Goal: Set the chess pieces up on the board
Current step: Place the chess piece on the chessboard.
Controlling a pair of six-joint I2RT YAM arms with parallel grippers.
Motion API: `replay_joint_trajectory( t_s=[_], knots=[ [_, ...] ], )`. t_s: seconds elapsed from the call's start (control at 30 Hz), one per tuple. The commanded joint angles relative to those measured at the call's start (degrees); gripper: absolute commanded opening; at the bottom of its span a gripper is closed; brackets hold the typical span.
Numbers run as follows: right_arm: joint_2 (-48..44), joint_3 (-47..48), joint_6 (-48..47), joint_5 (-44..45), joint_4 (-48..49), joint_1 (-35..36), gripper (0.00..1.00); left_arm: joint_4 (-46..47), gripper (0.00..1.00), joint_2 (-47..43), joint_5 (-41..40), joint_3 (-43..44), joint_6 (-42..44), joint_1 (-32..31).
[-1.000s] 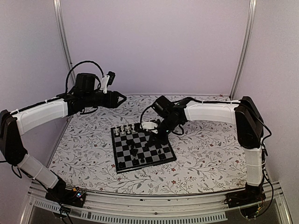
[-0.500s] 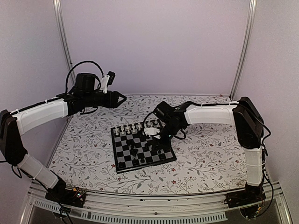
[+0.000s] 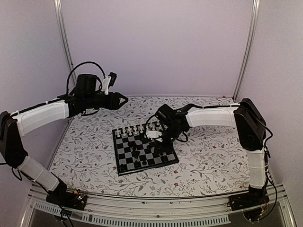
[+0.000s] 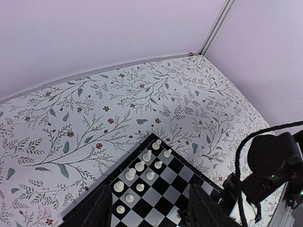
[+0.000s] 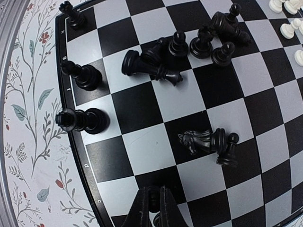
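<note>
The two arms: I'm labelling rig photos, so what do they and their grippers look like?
The left arm and right arm have white casing on the long links, with black joints and bases. Loose black cables loop above the left wrist and beside the right. Each wrist carries a small white bracket. The left gripper and right gripper are black, each with two slim tapered fingers.

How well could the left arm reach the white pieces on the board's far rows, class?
Probably yes. The left gripper hangs open high above the board's left side, nothing between it and the white pieces. The right gripper, low over the board's right side, may crowd the nearest.
</note>
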Motion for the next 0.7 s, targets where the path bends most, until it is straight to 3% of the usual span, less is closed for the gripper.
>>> replay_joint_trajectory(
  t_s=[0.0, 0.1, 0.37, 0.67],
  knots=[
    [1.79, 1.37, -0.38, -0.79, 0.18, 0.33, 0.05, 0.15, 0.57, 0.35, 0.29, 1.12, -0.02, 0.81],
    [2.16, 1.59, -0.3, -0.72, 0.1, 0.33, 0.09, 0.15, 0.57, 0.35, 0.36, 1.12, -0.03, 0.79],
    [0.76, 2.78, 0.23, -1.14, -0.95, 0.27, 0.3, 0.14, 0.57, 0.37, 0.44, 1.12, -0.12, 0.78],
    [-0.64, 7.4, -1.64, 1.99, -2.65, -0.02, 0.31, 0.15, 0.57, 0.26, 0.68, 1.2, -0.15, 0.74]
  ],
)
